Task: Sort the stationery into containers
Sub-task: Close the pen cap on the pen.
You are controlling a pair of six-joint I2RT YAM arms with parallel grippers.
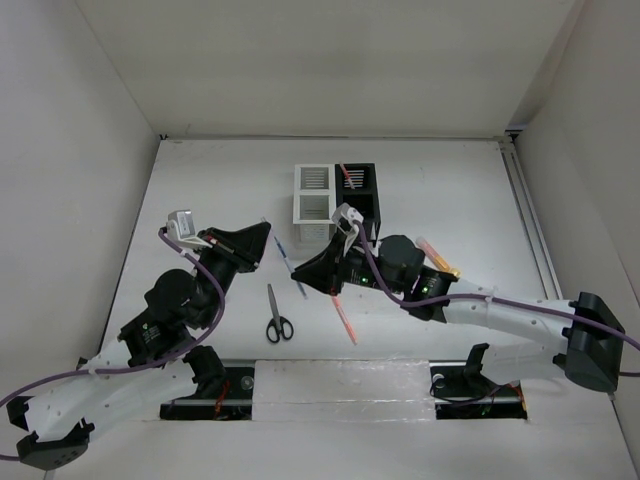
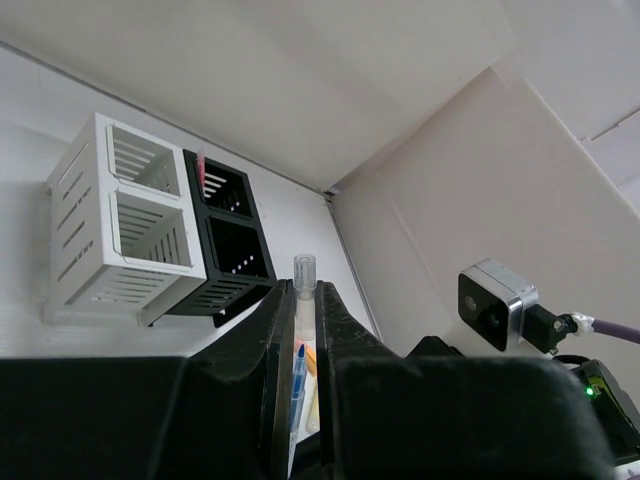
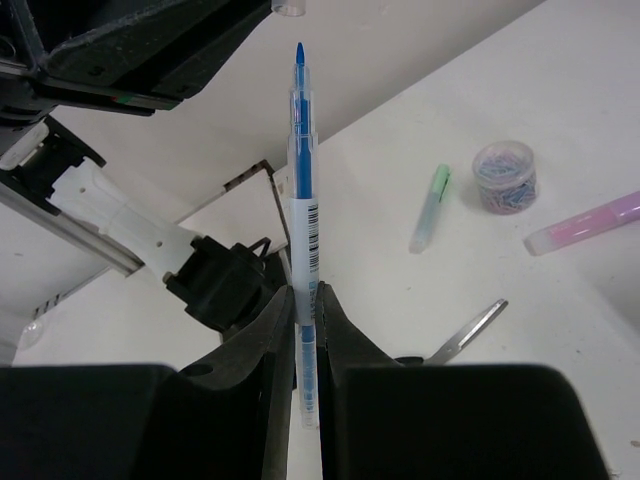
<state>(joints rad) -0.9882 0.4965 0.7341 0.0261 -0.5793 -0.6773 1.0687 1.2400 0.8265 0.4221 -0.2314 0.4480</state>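
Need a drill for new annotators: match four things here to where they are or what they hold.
Things:
1 blue pen
2 clear cap
3 scissors
4 black box

Places:
A flat on the table
B holds a red pen
C in the left gripper
D in the right gripper

Pairs: 1-D, 2-C, 3-A, 4-B

This looks like a robot lab. A white table (image 1: 210,190) sits between plain white walls (image 1: 70,150). Two robot arms (image 1: 170,310) are bolted to it.
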